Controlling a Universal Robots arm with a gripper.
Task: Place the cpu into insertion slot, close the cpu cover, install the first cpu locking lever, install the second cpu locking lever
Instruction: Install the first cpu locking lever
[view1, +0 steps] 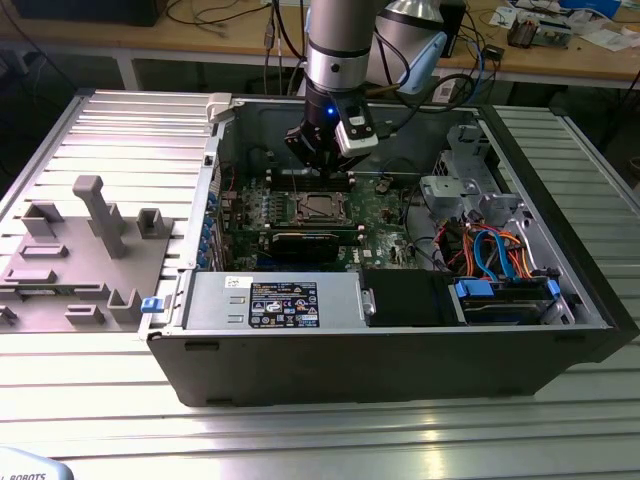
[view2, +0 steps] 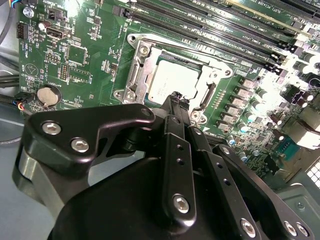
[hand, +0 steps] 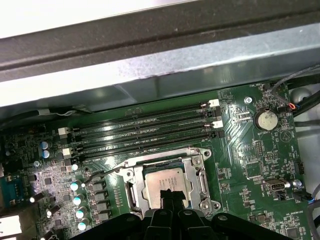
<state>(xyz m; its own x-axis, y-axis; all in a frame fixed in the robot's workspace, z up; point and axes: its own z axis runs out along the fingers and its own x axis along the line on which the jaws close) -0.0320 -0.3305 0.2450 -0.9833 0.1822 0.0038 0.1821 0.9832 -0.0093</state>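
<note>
One cpu (hand: 165, 181) in one insertion slot (hand: 134, 192), tool (hand: 172, 195) pressed together above it

An open computer case (view1: 400, 350) lies on its side on a ribbed metal table (view1: 300, 440). Below the pincer, the green motherboard (view1: 385, 195) covers the case floor; long black memory slots (hand: 145, 132) run just beyond the pincer's tip in the first wrist view, and a round coin battery (view2: 45, 95) sits well off to its side. Nearer the exterior camera than the pincer, a grey power supply (view1: 270, 300) carries a dark label. Toward the exterior view's right, blue and orange cables (view1: 495, 250) coil over a drive bay. Far toward the exterior view's left, a grey fixture block (view1: 80, 250) rests on the table.
</note>
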